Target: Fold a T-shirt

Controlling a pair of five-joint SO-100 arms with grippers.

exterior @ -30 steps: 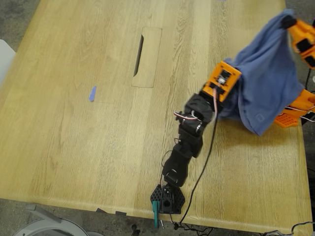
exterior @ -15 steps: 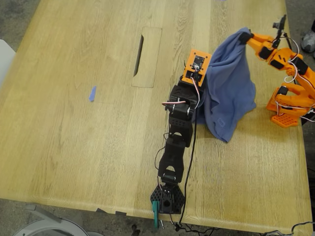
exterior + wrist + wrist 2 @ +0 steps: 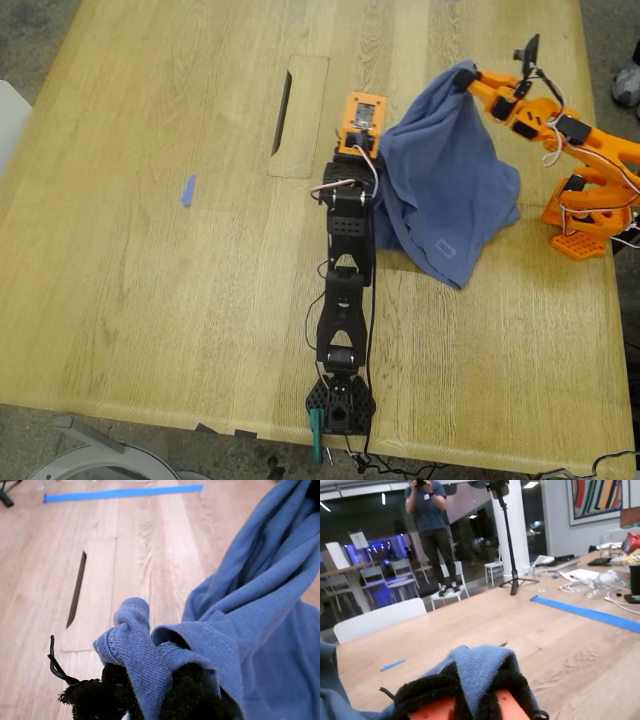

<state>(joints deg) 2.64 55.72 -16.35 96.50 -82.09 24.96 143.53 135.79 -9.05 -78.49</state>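
Observation:
The slate-blue T-shirt hangs stretched between two arms above the wooden table, its lower folds resting on the wood. My first gripper, on the black arm at the exterior view's centre, is shut on a bunched edge of the T-shirt, with cloth wrapped over its black foam pads. My second gripper, on the orange arm at the exterior view's right, is shut on another raised corner of the T-shirt. No chest print shows.
A cable-slot panel lies just to the exterior view's left of my first gripper. A small blue tape scrap sits further left. A long blue tape strip marks the far table. A person and a tripod stand beyond the table.
Both arms have swung toward the exterior view's left, carrying the T-shirt away from the orange arm's base. The cloth now spreads wider between the grippers.

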